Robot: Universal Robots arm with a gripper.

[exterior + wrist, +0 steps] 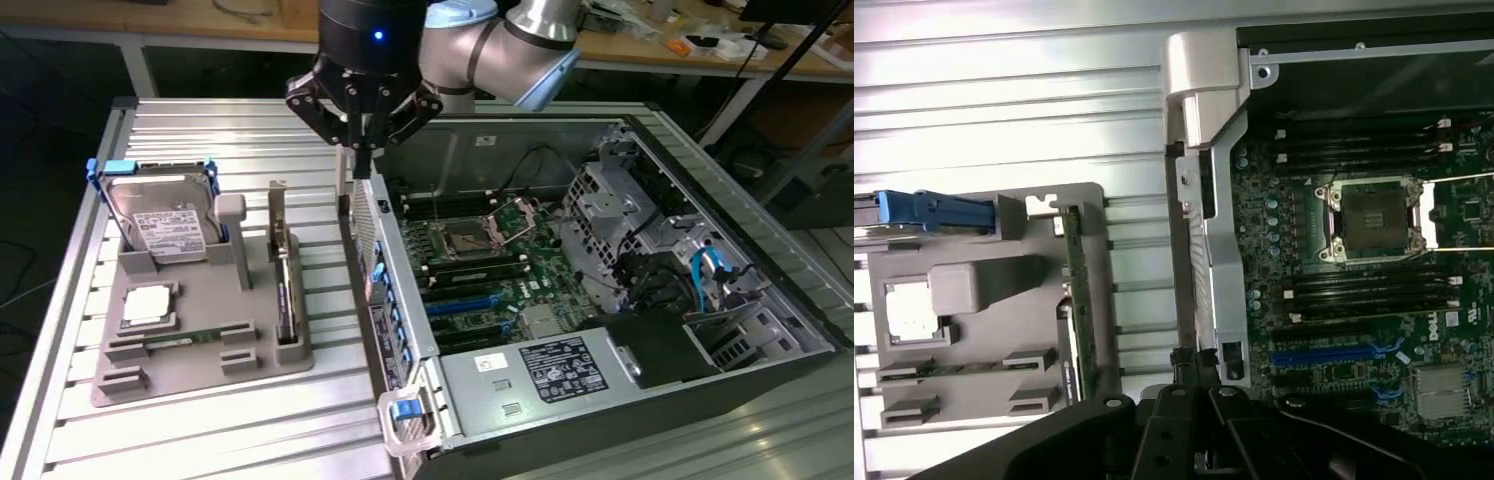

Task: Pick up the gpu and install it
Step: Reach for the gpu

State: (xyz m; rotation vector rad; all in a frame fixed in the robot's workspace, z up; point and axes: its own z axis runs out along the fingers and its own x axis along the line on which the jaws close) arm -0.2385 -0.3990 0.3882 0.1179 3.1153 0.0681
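Item: gpu (280, 275) (1076, 300), thin green-dark circuit card, seen edge-on.
Posn: stood on edge in grey plastic fixture (200, 372).
Axis: long side ran parallel w/ open black metal computer case (382, 250) wall.
Gripper (360, 158) (1192, 368): jaws clenched, empty, over that wall.

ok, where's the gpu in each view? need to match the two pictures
Exterior view: the gpu stands edge-on in the gray holder, in the slot nearest the open case, to the exterior view's right of the hard drive.
Wrist view: the gpu is the thin green strip on the holder's side facing the case.
Shared landmark: the CPU socket inside the case.
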